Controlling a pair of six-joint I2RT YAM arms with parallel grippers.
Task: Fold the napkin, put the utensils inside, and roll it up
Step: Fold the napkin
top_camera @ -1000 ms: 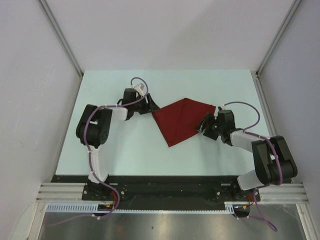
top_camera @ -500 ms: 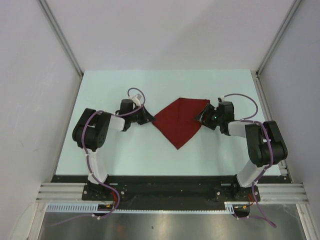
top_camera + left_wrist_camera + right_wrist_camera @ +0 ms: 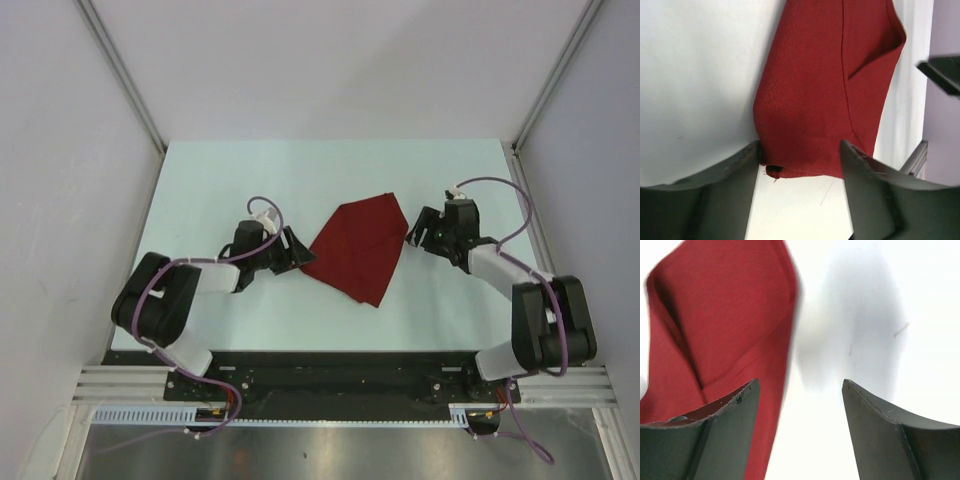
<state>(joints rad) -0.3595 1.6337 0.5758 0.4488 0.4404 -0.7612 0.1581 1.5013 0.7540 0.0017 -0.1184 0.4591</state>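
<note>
Napkin: the dark red napkin [image 3: 358,248] lies flat on the table [image 3: 230,180], about midway between the two arms and nearer the middle of the table than any edge.
Napkin shape: folded into an uneven kite. One point faces the far side, one faces the near edge, and one corner points toward the left arm.
Napkin layers: the left wrist view shows a straight seam line running the length of the napkin [image 3: 810,85] and a soft crease near its far end. In the right wrist view an upper layer ends in a slanted edge across the napkin [image 3: 725,315].
Left hand: the left hand [image 3: 290,253] sits low over the table, just at the napkin's left corner.
Left hand state: spread. In its own view the left hand [image 3: 800,150] has the napkin's corner lying in the gap. The cloth's edge sits close against the inner side of one finger [image 3: 725,195] and near the other finger [image 3: 880,200], with nothing squeezed.
Right hand: the right hand [image 3: 413,232] is low at the napkin's right edge, toward its far point.
Right hand state: spread, holding nothing. In its own view the right hand [image 3: 800,385] has mostly bare table [image 3: 865,315] in the gap. The napkin runs along and behind one finger [image 3: 715,440]; I cannot tell whether they touch.
Cables: a purple cable loops above each wrist, one on the left [image 3: 262,205] and one on the right [image 3: 490,182].
</note>
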